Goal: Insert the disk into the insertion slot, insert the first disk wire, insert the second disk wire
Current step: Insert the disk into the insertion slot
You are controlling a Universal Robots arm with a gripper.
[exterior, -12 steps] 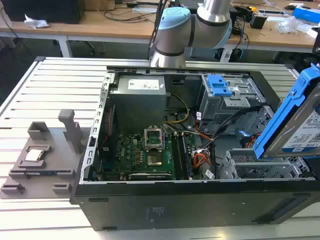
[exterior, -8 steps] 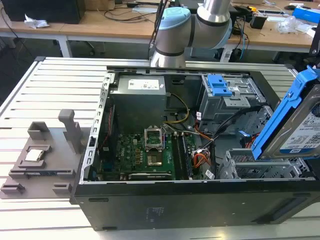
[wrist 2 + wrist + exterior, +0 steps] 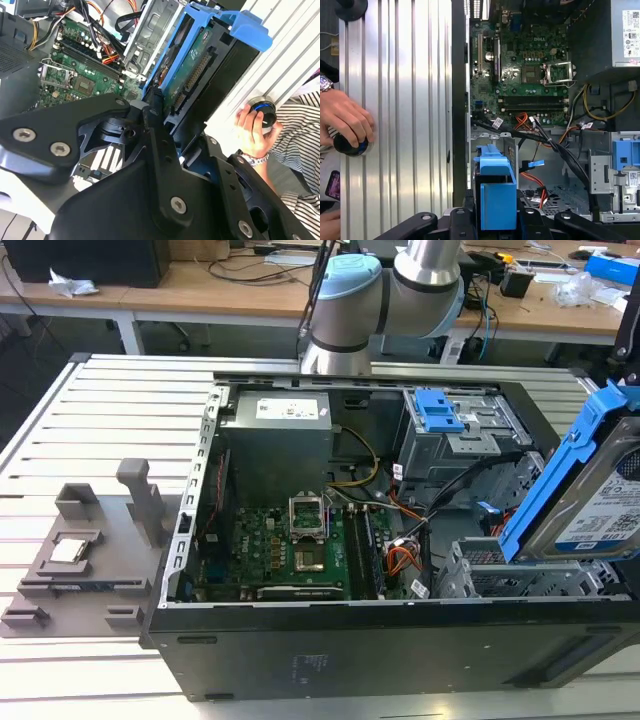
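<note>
Blue plastic frames the disk, which hangs tilted just above the insertion slot, its lower end close to the slot's top but not inside. The gripper pinches the disk's carrier from both sides. Well apart from the slot, a person's hand covers a round knob.

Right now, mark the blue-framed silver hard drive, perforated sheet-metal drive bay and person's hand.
blue-framed silver hard drive point(image 3: 605, 515): exterior view, white label.
perforated sheet-metal drive bay point(image 3: 475, 578): exterior view, holed wall.
person's hand point(image 3: 345, 117): first wrist view, hand's back.
</note>
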